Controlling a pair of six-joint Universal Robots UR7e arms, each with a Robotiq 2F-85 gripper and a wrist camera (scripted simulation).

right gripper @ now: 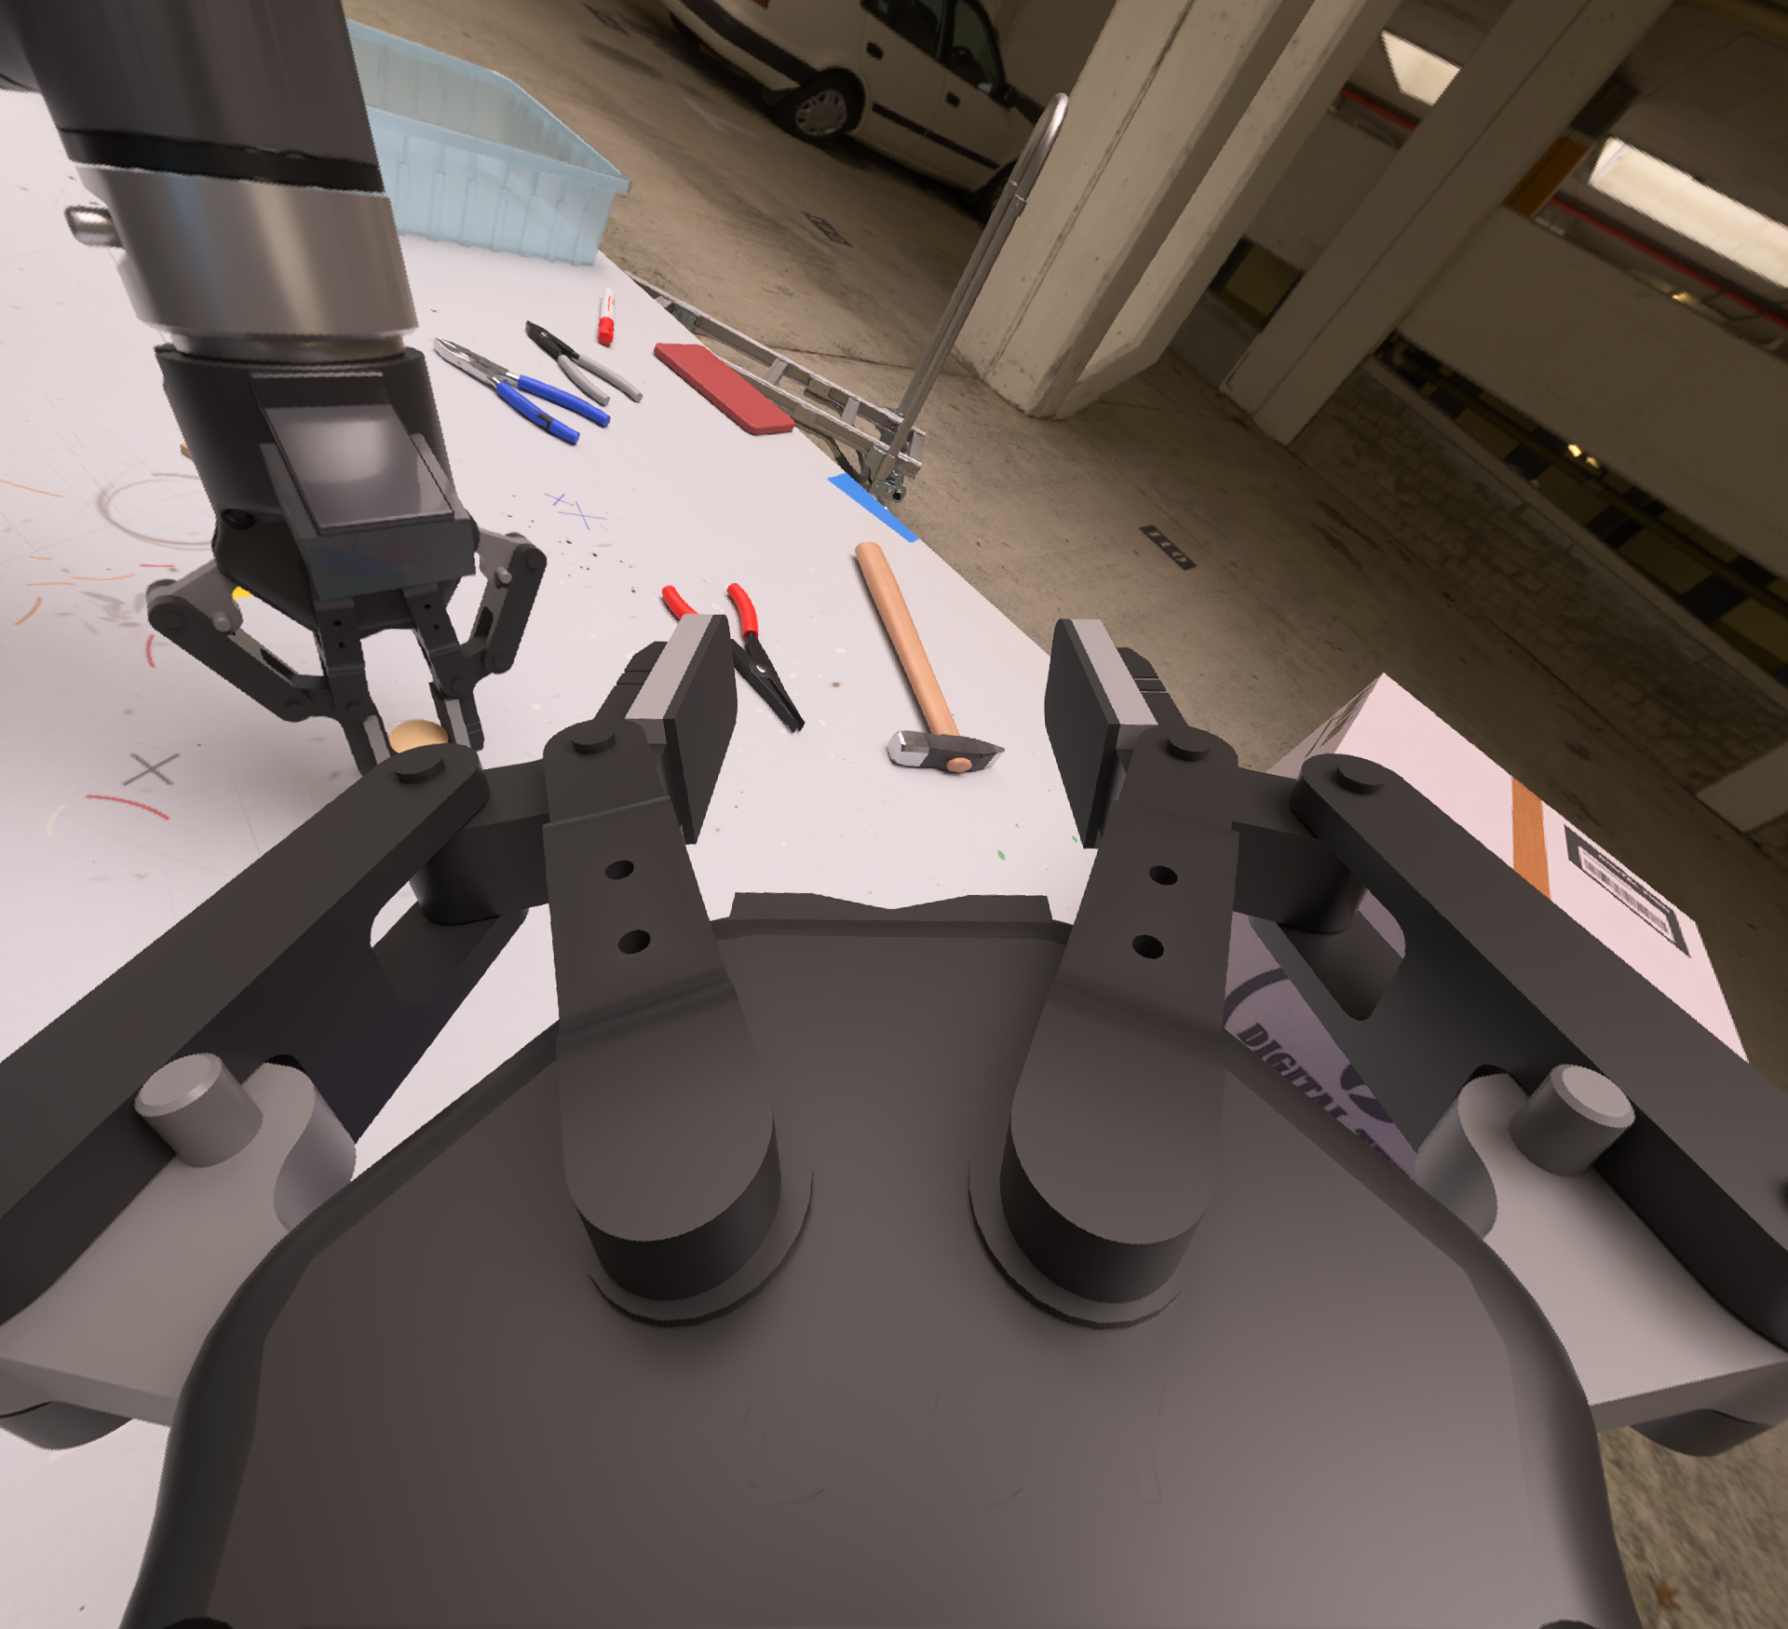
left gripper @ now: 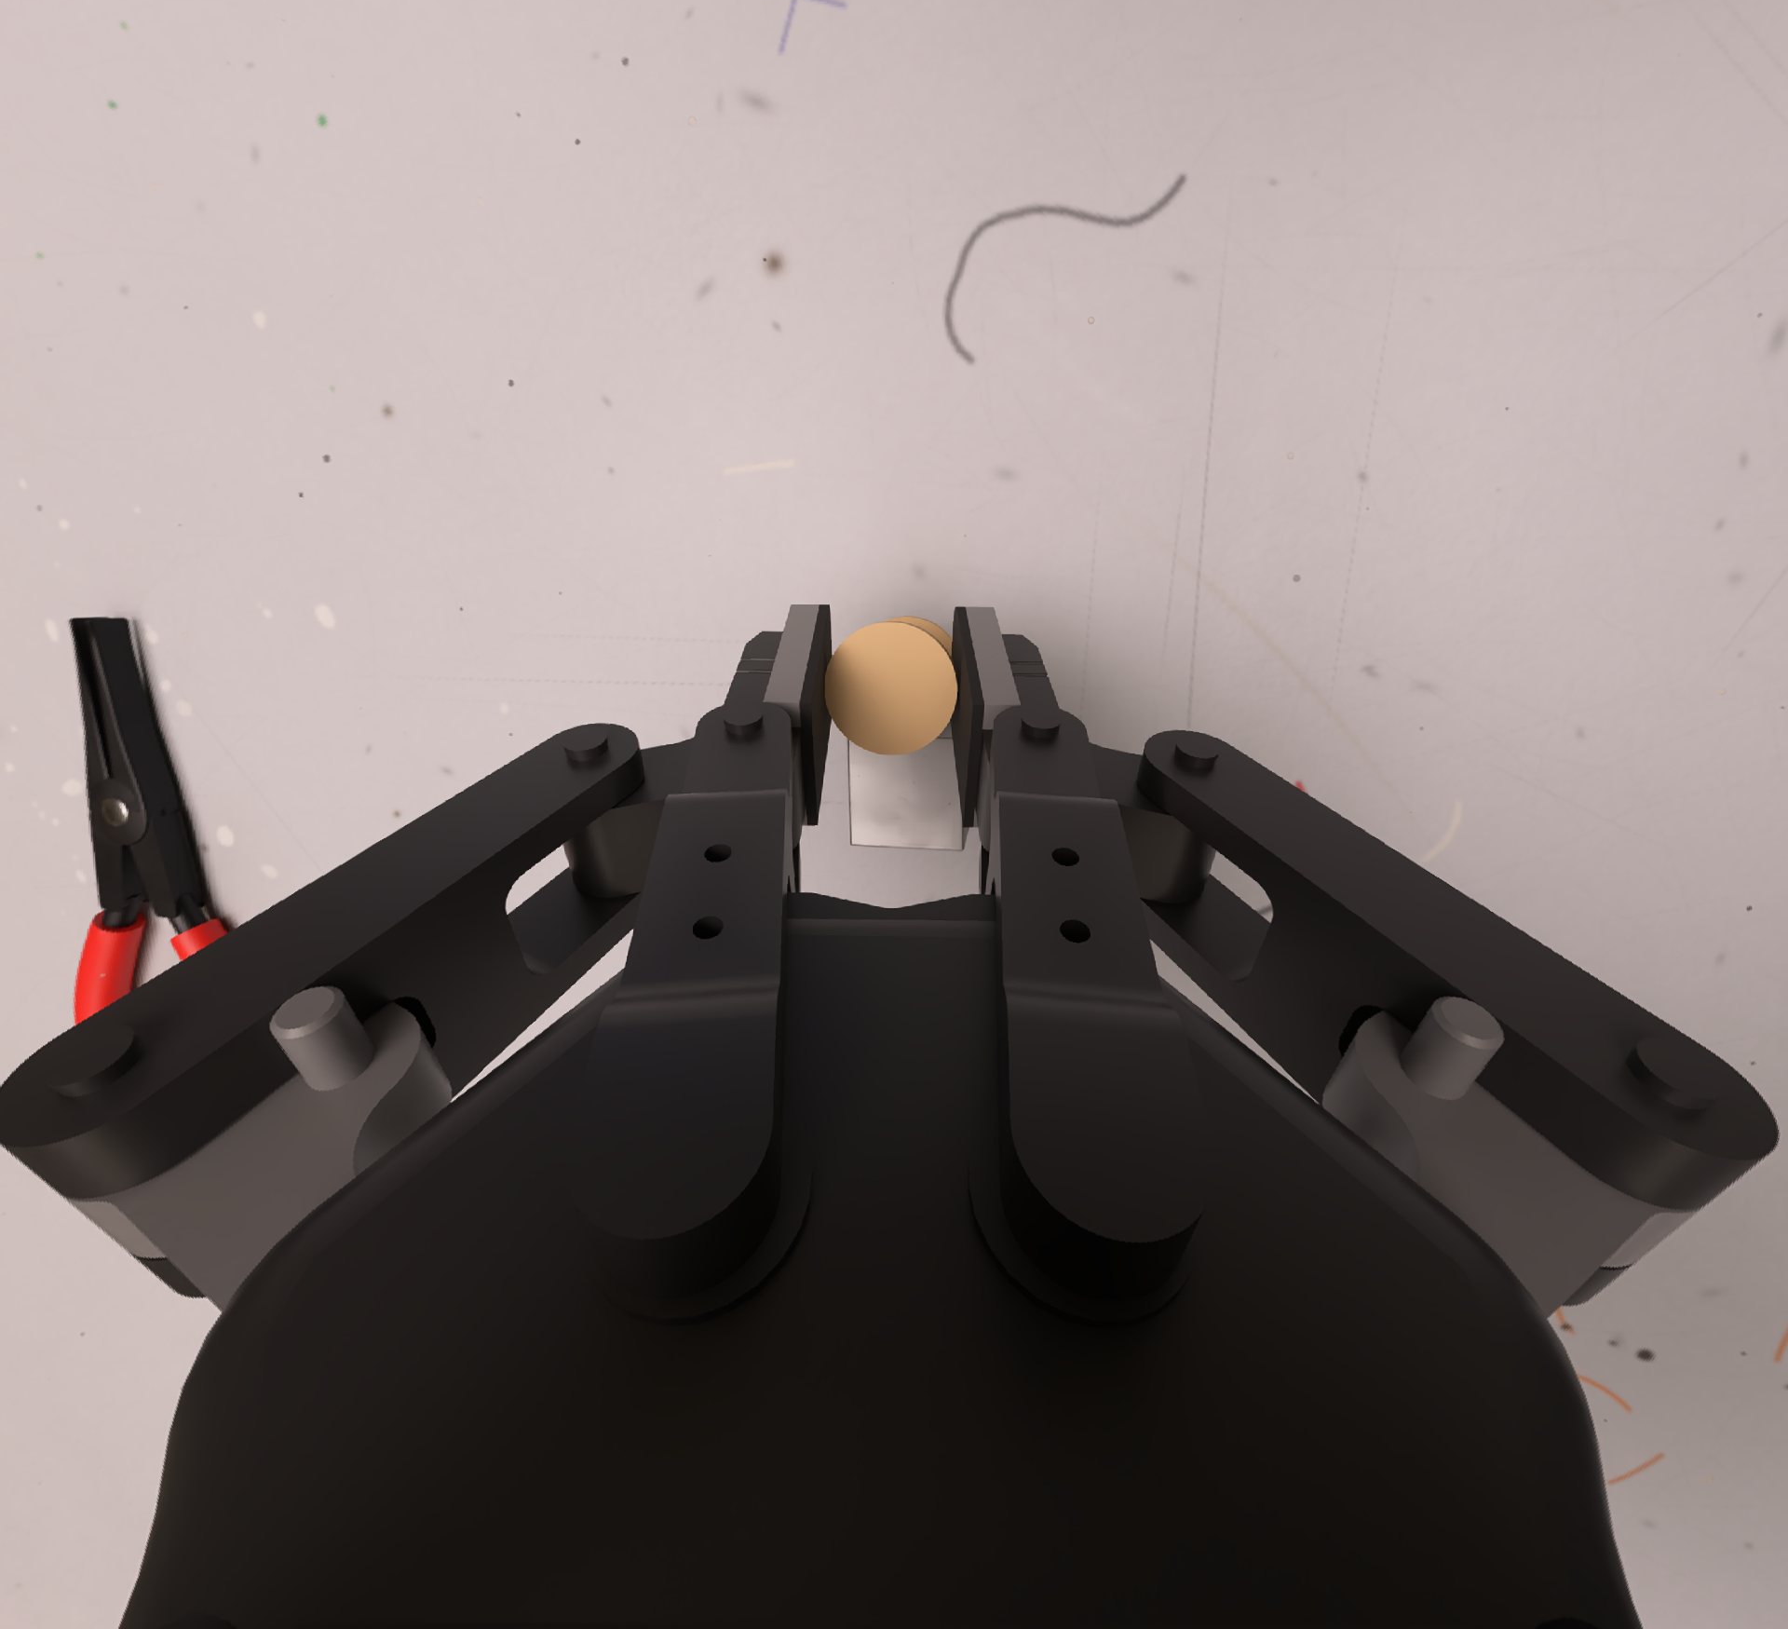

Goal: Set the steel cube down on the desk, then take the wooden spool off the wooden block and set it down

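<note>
While pinched in left claw, wooden spool, axis pointing away from camera

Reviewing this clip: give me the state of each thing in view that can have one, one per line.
Left hand: shut on the spool, above the desk.
Right hand: open, holding nothing.
Spool: gripped on its sides between the left hand's fingers.
Steel cube: below the spool; whether they touch is unclear.
Red-handled pliers: flat on the desk, handles apart.
Hammer: lying flat.
Blue bin: upright on the desk; its contents are hidden.
</note>
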